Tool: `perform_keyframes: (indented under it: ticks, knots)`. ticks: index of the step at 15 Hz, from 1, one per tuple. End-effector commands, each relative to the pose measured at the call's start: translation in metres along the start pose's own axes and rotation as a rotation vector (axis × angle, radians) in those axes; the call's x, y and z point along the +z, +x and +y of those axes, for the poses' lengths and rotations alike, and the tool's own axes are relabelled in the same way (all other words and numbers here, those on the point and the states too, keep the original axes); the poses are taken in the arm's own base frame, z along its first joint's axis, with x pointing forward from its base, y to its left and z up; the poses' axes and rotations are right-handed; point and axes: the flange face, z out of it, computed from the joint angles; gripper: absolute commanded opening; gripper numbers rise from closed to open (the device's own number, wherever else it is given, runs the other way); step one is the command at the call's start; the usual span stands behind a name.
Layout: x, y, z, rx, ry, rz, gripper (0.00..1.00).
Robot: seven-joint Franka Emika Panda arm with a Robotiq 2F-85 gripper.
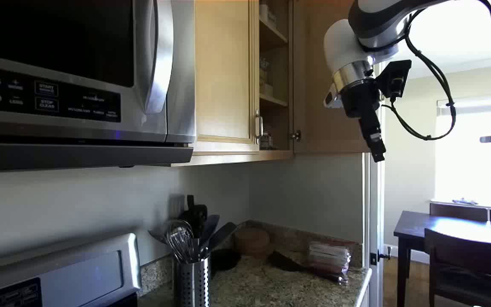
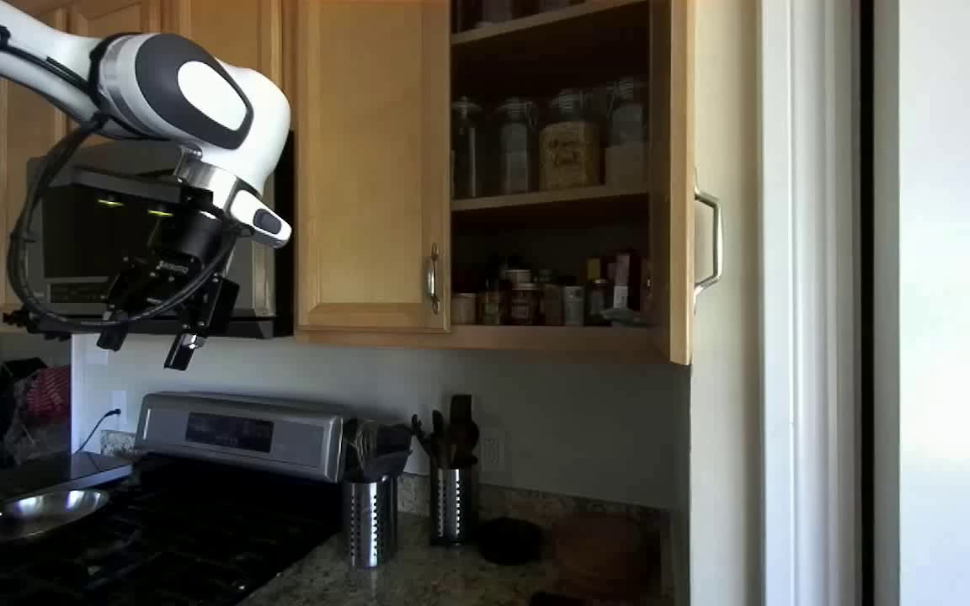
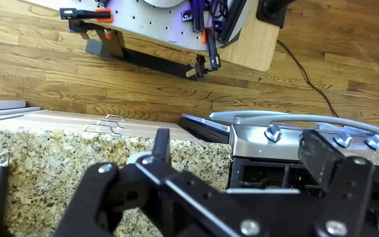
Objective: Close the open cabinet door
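Cabinet door [image 2: 682, 210], standing open
Claw [image 2: 144, 347] hangs released, fingers [image 2: 179, 353] spread, well apart from the door; glass jars [image 2: 569, 151] stand on a cabinet shelf [image 2: 552, 199]

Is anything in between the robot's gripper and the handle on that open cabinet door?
Yes, the cabinet door itself. The gripper, jaws apart, is on the door's inner side, while the handle sticks out from its outer side. I see nothing else between them.
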Motion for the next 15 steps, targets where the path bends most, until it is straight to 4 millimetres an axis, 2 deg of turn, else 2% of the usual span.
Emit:
perform_keyframes:
  ticks: [1,11,15]
  knots:
    - [-0.0007,0.0,0.0001,0.0,0.0,-0.001,1.0]
    - [-0.0003,0.0003,0.0001,0.003,-0.002,0.0,1.0]
    - [0.0033,0.0061,0.0093,0.089,-0.039,0.053,1.0]
